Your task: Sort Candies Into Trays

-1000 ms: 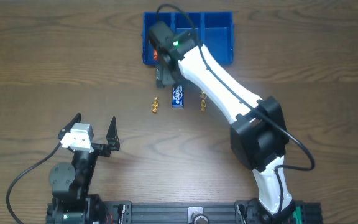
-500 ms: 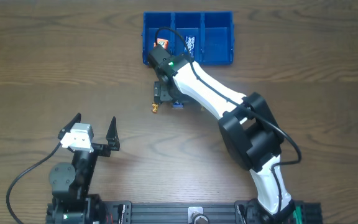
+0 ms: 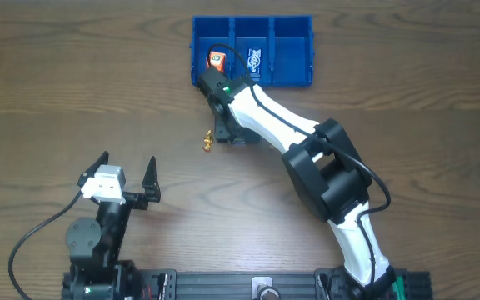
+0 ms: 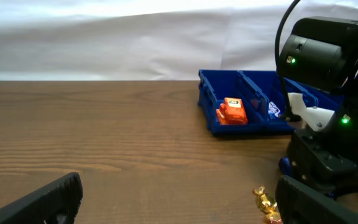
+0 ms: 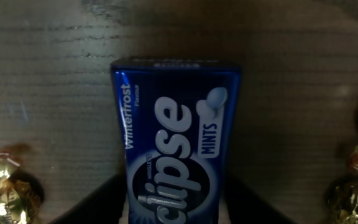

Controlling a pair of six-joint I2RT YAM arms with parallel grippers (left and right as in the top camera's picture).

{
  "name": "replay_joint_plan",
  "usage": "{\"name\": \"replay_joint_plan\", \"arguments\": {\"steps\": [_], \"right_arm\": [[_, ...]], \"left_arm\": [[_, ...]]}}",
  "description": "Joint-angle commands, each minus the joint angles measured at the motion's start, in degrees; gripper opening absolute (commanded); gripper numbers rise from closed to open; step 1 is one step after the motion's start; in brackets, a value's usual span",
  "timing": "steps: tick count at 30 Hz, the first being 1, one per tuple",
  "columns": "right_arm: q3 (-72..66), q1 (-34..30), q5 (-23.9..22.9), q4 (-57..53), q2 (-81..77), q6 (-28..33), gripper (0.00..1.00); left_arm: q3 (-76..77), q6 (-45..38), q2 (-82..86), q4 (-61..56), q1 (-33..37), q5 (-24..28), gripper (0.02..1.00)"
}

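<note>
Right wrist view | mint box (image 5: 176, 155) pinched btwn right fingers (image 5: 101, 205) | on table (image 5: 42, 74)

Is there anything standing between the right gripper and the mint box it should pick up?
Nothing visible does. The right gripper sits directly over the mint box. The gold candies lie off to its sides, not in between.

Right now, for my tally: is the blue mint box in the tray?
Out: mint box lies flat on the wooden table, between gold candies.
</note>
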State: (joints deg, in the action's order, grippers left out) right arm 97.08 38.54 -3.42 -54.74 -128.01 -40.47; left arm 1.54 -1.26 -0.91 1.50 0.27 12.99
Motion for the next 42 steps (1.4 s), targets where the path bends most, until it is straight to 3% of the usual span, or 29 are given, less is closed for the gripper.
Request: {"name": "replay_joint_plan", "arguments": {"steps": [1, 3, 8, 16, 19, 24, 42], "right_arm": [[-0.1, 0.3, -0.5, 0.1, -0.1, -0.1, 0.266], [-0.1, 0.3, -0.5, 0.1, -0.1, -0.1, 0.191], [0.4, 0.3, -1.4, -0.2, 2.7, 0.3, 0.117], [9.0, -2.7, -14.8, -2.1, 16.1, 6.8, 0.117], [15.1, -5.3, -16.0, -0.6, 15.6, 11.3, 0.117], [15.6, -8.2, -16.5, 9.3, 12.9, 17.0, 0.119], [15.5, -10.8, -14.1, 13.0, -1.0, 16.5, 0.121]], "left_arm": [[-1.3, 0.6, 0.3, 1.7, 0.1, 0.8, 0.998], [-1.3, 0.6, 0.3, 1.7, 0.1, 0.8, 0.998], [-1.3, 0.6, 0.3, 1.7, 0.1, 0.8, 0.998], [-1.3, 0.6, 0.3, 1.7, 0.1, 0.8, 0.998], [-1.3, 0.6, 0.3, 1.7, 0.1, 0.8, 0.998], [-1.3, 0.6, 0.3, 1.7, 0.1, 0.8, 0.998], [-1.3, 0.6, 0.3, 1.7, 0.1, 0.8, 0.996]]}}
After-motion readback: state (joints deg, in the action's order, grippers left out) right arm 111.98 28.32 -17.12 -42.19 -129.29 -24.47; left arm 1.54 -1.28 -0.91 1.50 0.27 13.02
